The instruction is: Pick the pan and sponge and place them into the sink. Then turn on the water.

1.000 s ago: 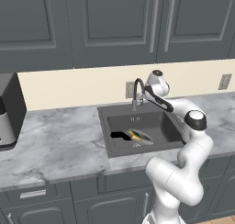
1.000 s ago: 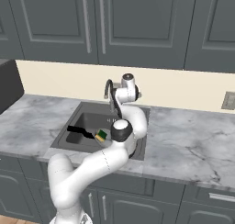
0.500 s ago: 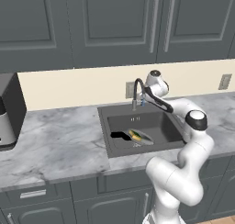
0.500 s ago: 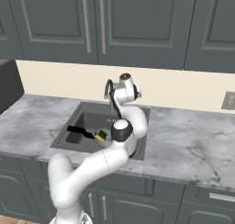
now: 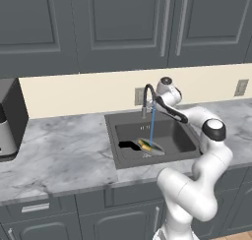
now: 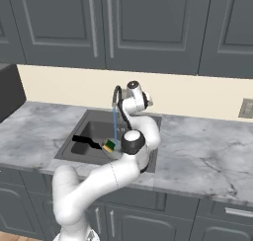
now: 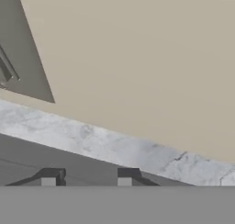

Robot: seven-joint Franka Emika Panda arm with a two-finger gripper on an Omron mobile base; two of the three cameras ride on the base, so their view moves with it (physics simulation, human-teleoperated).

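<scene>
Running now, water (image 5: 151,123) in a thin blue line from faucet (image 5: 147,97) spout down onto pan (image 5: 150,146), so last step judged as good as done. Best handling from here: ease hand straight back off faucet base without brushing handle, lest flow be cut again; lift clear before swinging arm away over tabletop (image 5: 59,155).

Lying in sink (image 5: 183,138), toward its 9 o'clock side from left base camera: pan, handle black and pointing to 9 o'clock, with sponge (image 6: 108,146) resting in or on pan, green face up over yellow; exact contact too small to tell. Landing of stream right by sponge. Nothing else made out in basin; drain not discernible under pan and arm.

Hovering behind faucet, at sink's 12 o'clock edge, close to cream wall: fingers (image 7: 53,177), two dark tips set apart with a clear gap and nothing between them, facing wall and a strip of marble. Whether touching faucet handle, cannot tell.

Beyond sink: grey marble tabletop all round, dark appliance (image 5: 9,118) at far 9 o'clock, wall outlet (image 5: 241,87) at 3 o'clock, grey cupboards above and below.
</scene>
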